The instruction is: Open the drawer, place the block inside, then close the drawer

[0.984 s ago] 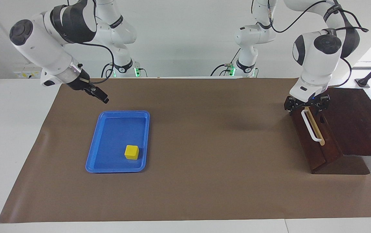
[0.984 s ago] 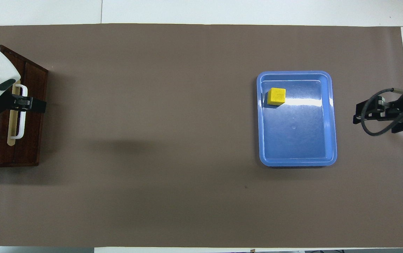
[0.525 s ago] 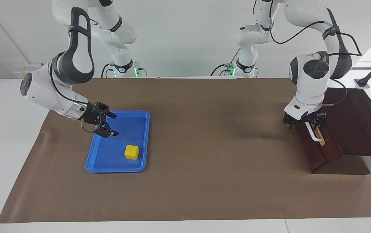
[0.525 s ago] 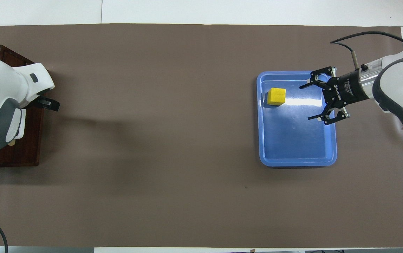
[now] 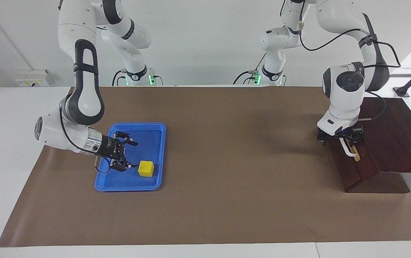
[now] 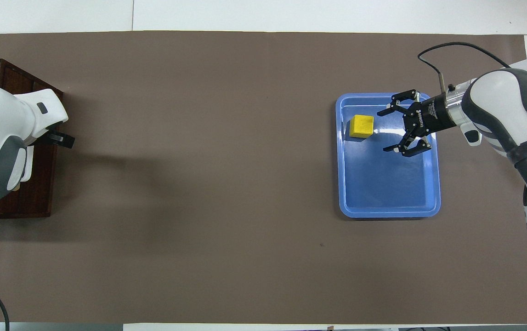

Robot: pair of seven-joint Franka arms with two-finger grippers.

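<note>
The drawer [image 5: 348, 168] is shut, its dark wood front at the left arm's end of the table; it also shows in the overhead view [image 6: 38, 184]. My left gripper [image 5: 339, 139] is down at the white bar handle [image 5: 349, 151], open, with the bar between its fingers. The yellow block [image 5: 146, 168] lies in the blue tray [image 5: 133, 124], in the corner farthest from the robots. My right gripper [image 5: 134, 155] is open and low over the tray, beside the block, apart from it. In the overhead view the right gripper [image 6: 383, 131] points at the block [image 6: 361, 126].
The dark wooden cabinet [image 5: 395, 136] that holds the drawer stands at the table's edge. A brown mat [image 5: 226, 200] covers the table between tray and cabinet. The blue tray [image 6: 382, 184] holds only the block.
My right gripper came down from above the table's edge and moved into the tray toward the block. My left gripper came down at the handle.
</note>
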